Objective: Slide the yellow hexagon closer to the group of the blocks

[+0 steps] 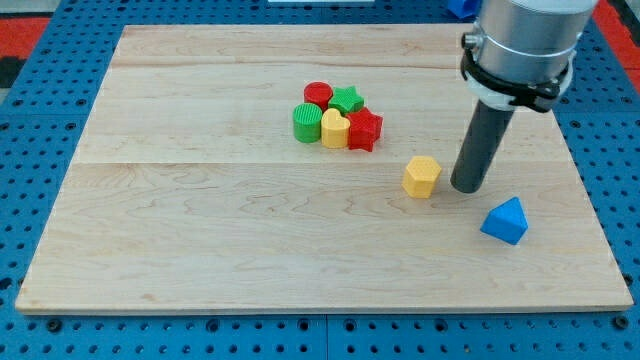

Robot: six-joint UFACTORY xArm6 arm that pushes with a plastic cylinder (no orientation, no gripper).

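One yellow hexagon is what you're after: it sits right of board centre, flat on the wooden board, well apart from the group. My tip is just to its right in the view, near but w/ a thin gap showing, so you can't call it touching. No gripper on this rig, only the dark rod hanging upright from the grey arm housing, so nothing opens, closes or grips.

Up and to the view's left you've got the group, five blocks packed tight: red cylinder at top left, green star at top right, green cylinder at lower left, yellow heart in the middle front, red star at lower right. Red star is the group's nearest block to the hexagon.

Below and right of the tip you'll see a blue triangular block, alone, near the board's right edge. Board rests on a blue perforated table.
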